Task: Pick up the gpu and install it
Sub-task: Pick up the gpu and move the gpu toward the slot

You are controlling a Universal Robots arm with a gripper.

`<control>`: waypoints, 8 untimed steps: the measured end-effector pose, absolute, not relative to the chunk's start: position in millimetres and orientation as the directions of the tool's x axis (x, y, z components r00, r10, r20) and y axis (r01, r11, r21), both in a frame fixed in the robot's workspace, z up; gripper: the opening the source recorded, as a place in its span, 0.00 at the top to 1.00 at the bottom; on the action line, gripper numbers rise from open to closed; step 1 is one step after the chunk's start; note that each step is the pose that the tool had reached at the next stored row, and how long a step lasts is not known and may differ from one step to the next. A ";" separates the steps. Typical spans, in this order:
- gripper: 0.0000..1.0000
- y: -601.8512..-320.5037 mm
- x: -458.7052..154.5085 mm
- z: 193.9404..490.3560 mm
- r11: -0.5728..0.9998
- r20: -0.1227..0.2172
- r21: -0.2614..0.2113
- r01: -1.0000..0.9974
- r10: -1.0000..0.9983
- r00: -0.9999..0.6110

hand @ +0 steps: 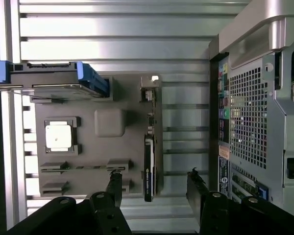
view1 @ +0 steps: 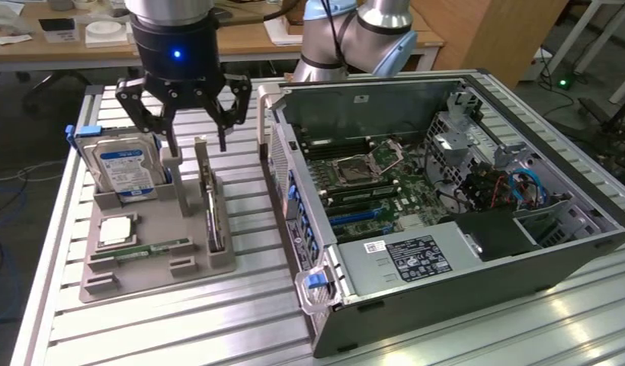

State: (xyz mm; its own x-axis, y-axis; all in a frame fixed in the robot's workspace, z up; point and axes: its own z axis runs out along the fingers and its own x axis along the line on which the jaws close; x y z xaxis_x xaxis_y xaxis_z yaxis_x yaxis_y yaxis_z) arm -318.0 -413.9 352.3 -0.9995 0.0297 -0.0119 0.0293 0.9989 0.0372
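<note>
1. Our claw (view1: 196,143) hangs with its jaws spread wide. Nothing sits between the fingers (hand: 115,186).
2. The gpu (view1: 213,210) stands on its long edge in a slot of the grey holder tray (view1: 139,276). It is below the claw and apart from it.
3. In the wrist view the gpu (hand: 149,169) shows as a thin dark edge running through the gap between our two fingers. It lies nearer one finger than the other, so we judge the claw slightly off-centre across the card's thickness.
4. The card's long axis runs crosswise to the line from finger to finger, so its flat faces look toward the two fingers.
5. In the exterior view the pale bracket end (view1: 202,156) sits just under our fingertips, and the rest of the card runs on from there. We cannot tell how far along the card's length the claw truly hangs.
6. The hard drive (view1: 124,171) stands in the same tray outside one finger. The computer case (view1: 445,191) lies beyond the other finger.
</note>
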 end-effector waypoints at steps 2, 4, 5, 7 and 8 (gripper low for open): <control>0.35 -413.9 -318.0 348.7 0.999 -0.012 0.037 0.029 0.030 -0.999; 0.35 -413.9 -318.0 344.9 0.999 -0.012 0.037 0.029 0.030 -0.999; 0.35 -413.9 -318.0 343.1 0.999 -0.012 0.037 0.029 0.030 -0.999; 0.35 -413.9 -318.0 339.5 0.999 -0.012 0.037 0.029 0.030 -0.999; 0.35 -413.9 -318.0 337.8 0.999 -0.012 0.037 0.029 0.029 -0.999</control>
